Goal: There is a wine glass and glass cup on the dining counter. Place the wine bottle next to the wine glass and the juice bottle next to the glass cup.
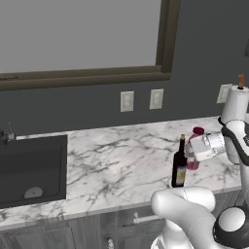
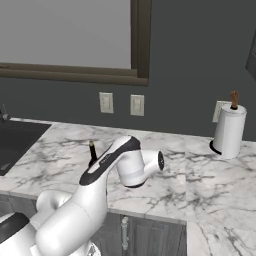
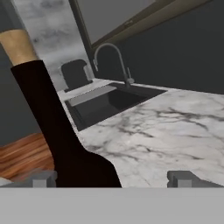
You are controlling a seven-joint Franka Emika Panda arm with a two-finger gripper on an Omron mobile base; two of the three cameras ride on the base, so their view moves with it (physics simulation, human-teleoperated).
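The wine bottle, tall and dark with a tan cork, stands near the front edge of the marble worktop. Its cork pokes out behind my arm in the right base view. The pink-red juice bottle stands just behind it, partly covered by my hand. My gripper is open at the height of the wine bottle's neck. In the hand view the dark neck and shoulder stand between the fingertips, close to the left one, with a gap to the right one. The wine glass, glass cup and dining counter are out of view.
A dark sink with a curved faucet is set into the worktop at the left. A paper towel roll stands at the back right by the dark wall. Wall outlets sit under the window frame.
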